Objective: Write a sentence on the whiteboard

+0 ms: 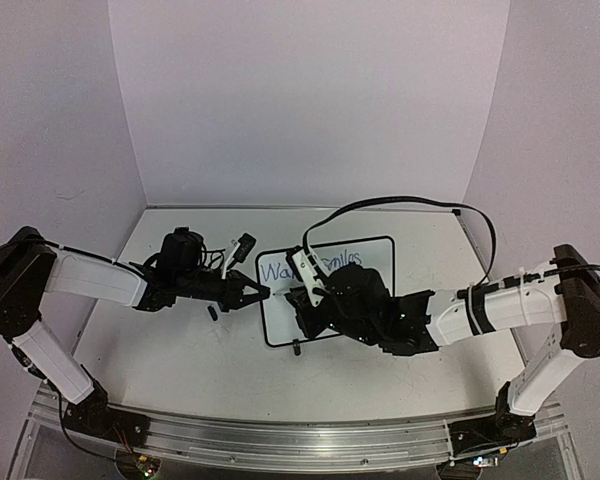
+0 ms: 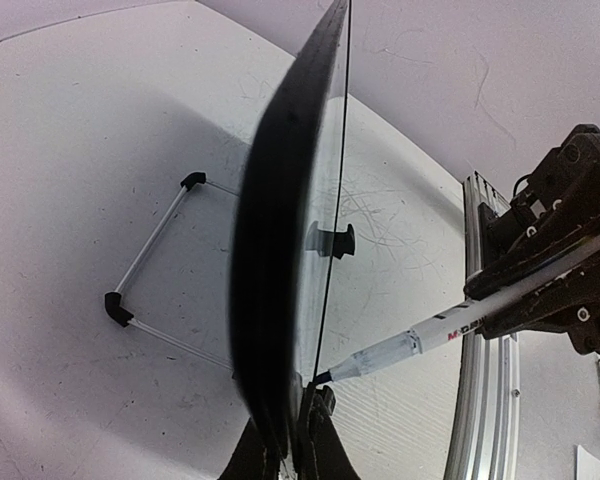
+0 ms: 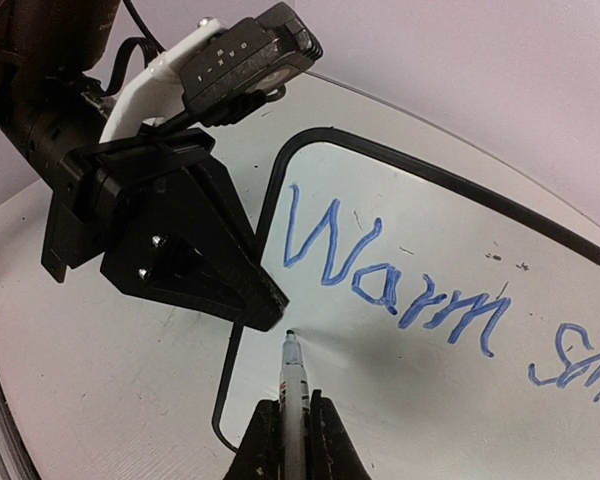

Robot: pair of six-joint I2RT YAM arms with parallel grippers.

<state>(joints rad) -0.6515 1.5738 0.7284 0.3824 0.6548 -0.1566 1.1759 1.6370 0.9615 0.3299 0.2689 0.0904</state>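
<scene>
- the sentence (image 3: 380,285) reads "warm sm…" in blue along the top of the whiteboard (image 3: 430,215). from above i can make out "smiles" too, with nothing written beneath.
- the whiteboard lies in the middle of the desk (image 1: 180,350), between the two arms.
- the marker (image 3: 291,365) is gripped in my right jaws, its tip low on the left under the "w". i can't tell whether it touches the board.
- my left jaws are closed on the board's left edge, just beside that tip.
- i judge the second line starts here. i'd press lightly, pull each stroke rightward away from the left jaws, and hold the clamp firm so the board doesn't skate.
</scene>
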